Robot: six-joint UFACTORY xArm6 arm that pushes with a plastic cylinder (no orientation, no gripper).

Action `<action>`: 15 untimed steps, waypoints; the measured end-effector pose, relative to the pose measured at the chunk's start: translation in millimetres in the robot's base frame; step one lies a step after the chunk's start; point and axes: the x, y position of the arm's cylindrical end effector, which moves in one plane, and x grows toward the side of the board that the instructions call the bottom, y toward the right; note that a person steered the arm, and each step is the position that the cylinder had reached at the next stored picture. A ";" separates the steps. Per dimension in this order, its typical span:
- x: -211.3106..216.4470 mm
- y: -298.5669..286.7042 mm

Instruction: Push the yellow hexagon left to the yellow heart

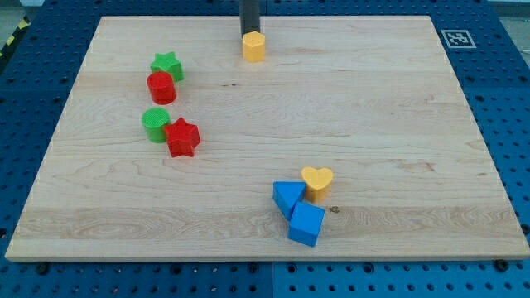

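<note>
The yellow hexagon [253,46] sits near the top edge of the wooden board, a little left of centre. My tip [248,33] comes down from the view's top and rests right behind the hexagon, at its top-left side, seemingly touching it. The yellow heart [317,180] lies far below, toward the view's bottom and slightly right of the hexagon.
A blue triangle [287,197] and a blue cube [306,223] sit against the heart's lower left. At the left are a green star [167,65], a red cylinder [161,87], a green cylinder [155,124] and a red star [182,136]. The board [397,124] ends in blue pegboard.
</note>
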 end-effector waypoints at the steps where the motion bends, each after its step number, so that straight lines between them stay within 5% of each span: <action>1: 10.6 3.6; 7: 71.5 -14.9; 15: 210.6 -45.8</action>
